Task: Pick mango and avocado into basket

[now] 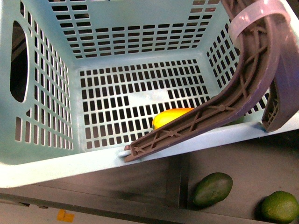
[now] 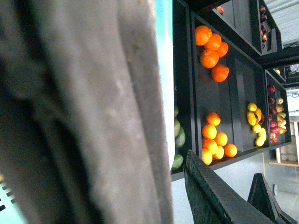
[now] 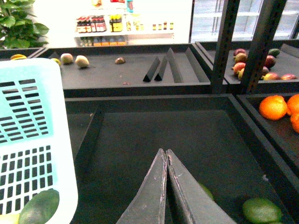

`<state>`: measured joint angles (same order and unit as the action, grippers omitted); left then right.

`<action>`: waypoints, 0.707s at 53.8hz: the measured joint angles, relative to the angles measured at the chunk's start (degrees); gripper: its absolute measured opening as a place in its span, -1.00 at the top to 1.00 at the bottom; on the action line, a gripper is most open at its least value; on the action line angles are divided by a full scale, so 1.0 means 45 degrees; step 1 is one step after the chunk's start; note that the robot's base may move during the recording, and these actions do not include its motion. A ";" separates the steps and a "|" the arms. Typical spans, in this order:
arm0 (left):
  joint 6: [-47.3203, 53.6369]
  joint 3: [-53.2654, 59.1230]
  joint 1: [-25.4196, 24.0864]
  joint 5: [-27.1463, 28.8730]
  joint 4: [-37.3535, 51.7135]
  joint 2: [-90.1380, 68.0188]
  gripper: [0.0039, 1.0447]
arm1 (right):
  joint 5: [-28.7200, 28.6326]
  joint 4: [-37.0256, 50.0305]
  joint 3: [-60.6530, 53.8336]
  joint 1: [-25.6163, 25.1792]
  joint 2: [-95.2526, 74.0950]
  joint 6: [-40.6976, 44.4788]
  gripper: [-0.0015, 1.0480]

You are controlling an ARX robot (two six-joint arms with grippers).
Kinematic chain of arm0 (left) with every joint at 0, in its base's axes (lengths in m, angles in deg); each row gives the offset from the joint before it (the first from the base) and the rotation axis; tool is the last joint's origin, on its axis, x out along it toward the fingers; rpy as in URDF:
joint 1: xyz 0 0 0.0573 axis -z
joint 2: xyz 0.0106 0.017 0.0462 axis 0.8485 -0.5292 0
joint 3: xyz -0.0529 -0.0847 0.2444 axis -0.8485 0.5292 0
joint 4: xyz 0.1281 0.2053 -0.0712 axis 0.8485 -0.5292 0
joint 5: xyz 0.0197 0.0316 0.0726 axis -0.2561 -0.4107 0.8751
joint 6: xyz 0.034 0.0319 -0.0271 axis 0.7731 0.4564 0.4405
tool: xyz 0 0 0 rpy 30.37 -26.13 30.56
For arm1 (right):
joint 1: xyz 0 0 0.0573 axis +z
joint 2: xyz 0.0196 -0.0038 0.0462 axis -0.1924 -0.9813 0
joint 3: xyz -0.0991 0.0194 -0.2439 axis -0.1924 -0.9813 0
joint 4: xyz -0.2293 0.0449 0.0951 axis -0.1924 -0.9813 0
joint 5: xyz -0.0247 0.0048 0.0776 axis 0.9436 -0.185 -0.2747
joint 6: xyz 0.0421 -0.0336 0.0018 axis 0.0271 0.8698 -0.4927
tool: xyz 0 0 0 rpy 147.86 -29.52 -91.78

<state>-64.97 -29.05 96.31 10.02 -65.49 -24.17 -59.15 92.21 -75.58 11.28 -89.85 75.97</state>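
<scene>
The pale turquoise basket (image 1: 140, 51) fills the front view, and its brown ribbed handle (image 1: 243, 93) arches up to the right under a whitish zip tie (image 1: 252, 18). The yellow-orange mango (image 1: 170, 116) lies on the slotted floor, partly behind the handle. In the right wrist view a dull dark green fruit, apparently the avocado (image 3: 39, 207), shows low in the basket (image 3: 28, 140). My left gripper (image 2: 175, 186) is open and empty beside the basket handle (image 2: 93, 116), which blocks most of that view. My right gripper (image 3: 165, 151) is shut on nothing, over a dark shelf bin beside the basket.
Under the basket, a dark shelf holds another dark green egg-shaped fruit (image 1: 212, 189) and a brighter green one (image 1: 279, 206). Neighbouring bins hold oranges (image 3: 275, 107), red-green fruits (image 3: 252, 63) and a green fruit (image 3: 261, 210). Black shelf posts (image 3: 224, 46) stand behind.
</scene>
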 joint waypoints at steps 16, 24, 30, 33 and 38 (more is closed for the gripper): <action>0.0005 0.0000 0.0000 0.0010 0.0000 0.0000 0.47 | 0.0015 -0.1540 0.0000 0.0000 0.1583 0.0000 0.96; 0.0005 0.0000 0.0000 0.0000 0.0000 0.0000 0.47 | 0.0015 -0.2229 0.0000 0.0000 0.2278 0.0000 0.96; 0.0010 0.0000 0.0000 0.0005 0.0000 0.0000 0.47 | 0.0015 -0.2671 0.0000 0.0000 0.2715 0.0000 0.96; 0.0005 0.0000 0.0000 0.0000 0.0000 0.0000 0.47 | 0.0034 -0.3361 0.0000 0.0000 0.3245 0.0000 0.96; 0.0000 0.0000 -0.0005 -0.0005 0.0000 0.0000 0.47 | 0.0010 -0.4799 0.0000 0.0000 0.4648 0.0000 0.96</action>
<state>-64.97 -29.05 96.29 10.00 -65.49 -24.17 -59.10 70.62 -75.58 11.28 -68.93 75.97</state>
